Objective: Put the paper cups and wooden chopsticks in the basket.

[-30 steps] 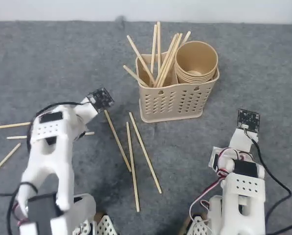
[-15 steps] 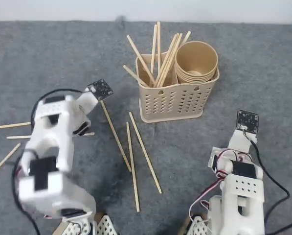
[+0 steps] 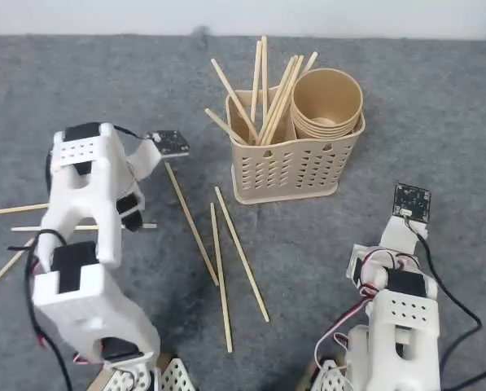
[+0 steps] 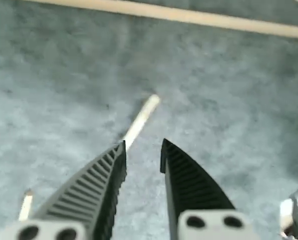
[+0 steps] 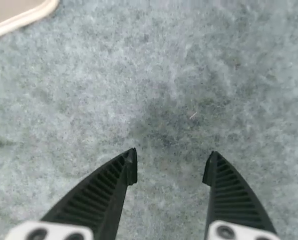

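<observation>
The left arm's black ridged gripper (image 4: 143, 147) hangs with its jaws narrowly apart and holding nothing. It is over the tip of a pale wooden chopstick (image 4: 139, 120) lying on the grey carpet (image 4: 228, 90) near the carpet's left edge. A clean pick would likely need wider jaws set crosswise over the stick and closed low. The right arm's gripper (image 5: 171, 160), jaws wide apart, hovers beside a corner of the beige perforated plastic basket (image 5: 16, 12). The left wrist view gives the jaw gap, which the arm covers from above. The high view gives the tally. The stacked tan paper cups (image 3: 327, 102) and upright chopsticks (image 3: 263, 90) are already in the basket near the far edge, and three loose sticks (image 3: 218, 244) lie mid-carpet.
</observation>
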`<action>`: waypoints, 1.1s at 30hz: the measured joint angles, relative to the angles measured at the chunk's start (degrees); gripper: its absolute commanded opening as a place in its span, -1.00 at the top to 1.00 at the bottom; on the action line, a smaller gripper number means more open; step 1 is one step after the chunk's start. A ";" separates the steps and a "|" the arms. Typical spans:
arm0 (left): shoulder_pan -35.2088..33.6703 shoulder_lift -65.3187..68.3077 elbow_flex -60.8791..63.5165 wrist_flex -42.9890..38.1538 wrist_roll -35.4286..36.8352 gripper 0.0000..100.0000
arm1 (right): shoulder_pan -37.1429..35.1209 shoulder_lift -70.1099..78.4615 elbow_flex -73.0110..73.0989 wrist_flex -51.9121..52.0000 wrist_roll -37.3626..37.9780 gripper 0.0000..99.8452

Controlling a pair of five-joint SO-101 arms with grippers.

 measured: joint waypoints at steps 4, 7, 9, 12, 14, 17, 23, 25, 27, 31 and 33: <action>0.35 1.76 0.09 -0.88 -0.62 0.77 | 0.09 0.00 0.00 0.00 0.00 0.55; 0.97 4.75 0.44 -2.29 -0.70 0.77 | 0.09 0.00 0.00 0.00 0.00 0.55; 1.76 6.95 0.44 -2.90 -0.70 0.77 | 0.00 0.00 0.00 0.00 0.00 0.55; 2.55 8.35 -0.18 -3.16 -0.62 0.77 | 0.09 0.00 0.00 0.00 0.00 0.55; 2.90 8.97 -1.14 -3.78 -0.26 0.77 | 0.18 0.00 0.00 0.00 0.00 0.55; 3.34 9.76 -1.32 -3.78 0.35 0.87 | 0.00 0.00 0.00 0.00 0.00 0.55; 4.22 9.85 -1.32 -3.69 0.44 0.94 | 0.18 0.00 0.00 0.00 0.00 0.55; 4.40 9.85 -1.32 -3.69 0.44 0.98 | 0.09 0.00 0.00 0.00 0.00 0.55; 4.57 9.85 -1.32 -3.43 0.44 0.98 | 0.00 0.00 0.00 0.00 0.00 0.55; 4.75 9.67 -2.55 -1.85 1.67 0.98 | 0.00 0.00 0.00 0.00 0.00 0.55; 4.75 8.09 -4.48 0.09 3.34 0.98 | 0.00 0.00 0.00 0.00 0.00 0.55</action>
